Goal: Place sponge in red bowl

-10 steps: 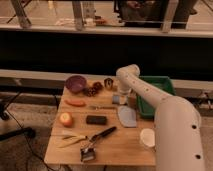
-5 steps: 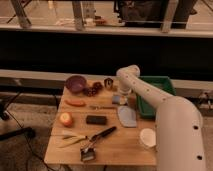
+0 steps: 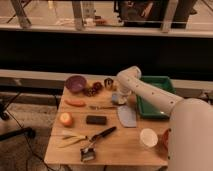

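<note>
The gripper (image 3: 119, 96) hangs from the white arm's bent wrist at the back middle of the wooden table (image 3: 130, 150). It sits right at the small light-blue sponge (image 3: 119, 100), which lies just behind the flat blue-grey sheet (image 3: 126, 115). The gripper covers part of the sponge. The red bowl (image 3: 164, 139) is at the table's front right corner, next to the white cup (image 3: 148, 137). The arm's thick white body hides most of the bowl.
A green tray (image 3: 156, 97) stands at the right. At the back left are a purple bowl (image 3: 76, 83), dark grapes (image 3: 93, 90) and a small can (image 3: 108, 83). A carrot (image 3: 75, 103), an orange fruit (image 3: 66, 119), a black block (image 3: 96, 120), a brush (image 3: 95, 144) and a banana peel (image 3: 70, 140) lie to the left and front.
</note>
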Controlling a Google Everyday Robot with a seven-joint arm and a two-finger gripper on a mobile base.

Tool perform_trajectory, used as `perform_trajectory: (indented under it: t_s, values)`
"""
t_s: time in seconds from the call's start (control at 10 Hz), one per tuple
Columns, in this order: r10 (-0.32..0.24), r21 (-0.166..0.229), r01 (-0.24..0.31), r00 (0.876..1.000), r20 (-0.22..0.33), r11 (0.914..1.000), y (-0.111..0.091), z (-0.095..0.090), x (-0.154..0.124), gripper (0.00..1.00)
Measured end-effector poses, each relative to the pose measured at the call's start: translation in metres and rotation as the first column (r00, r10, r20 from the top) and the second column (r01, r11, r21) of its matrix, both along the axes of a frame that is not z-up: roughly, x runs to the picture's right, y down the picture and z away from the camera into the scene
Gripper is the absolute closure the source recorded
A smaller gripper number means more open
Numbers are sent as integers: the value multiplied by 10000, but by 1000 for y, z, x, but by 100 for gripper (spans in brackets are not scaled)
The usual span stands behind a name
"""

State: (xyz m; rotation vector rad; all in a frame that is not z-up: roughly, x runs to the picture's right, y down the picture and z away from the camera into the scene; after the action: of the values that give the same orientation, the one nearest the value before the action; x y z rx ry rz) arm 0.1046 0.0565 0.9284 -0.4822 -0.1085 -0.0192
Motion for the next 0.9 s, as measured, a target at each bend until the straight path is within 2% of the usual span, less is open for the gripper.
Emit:
perform_trajectory:
  t_s: [0.3,0.4,0.6,0.7,0.9]
  values:
    - [21,772,-40,9997,246,9970,-9,-22,-8,97]
    - [114,896,-131,9997,197,9959,-15,-32,-7,97]
    - [497,835,-483,9987,-150,9953,-29,-55,-1,97]
    - [817,763,-781,9956,-459,9940,-39,-73,1,97]
    - [1129,693,-1073,9901,-829,9918,-47,-92,3,97]
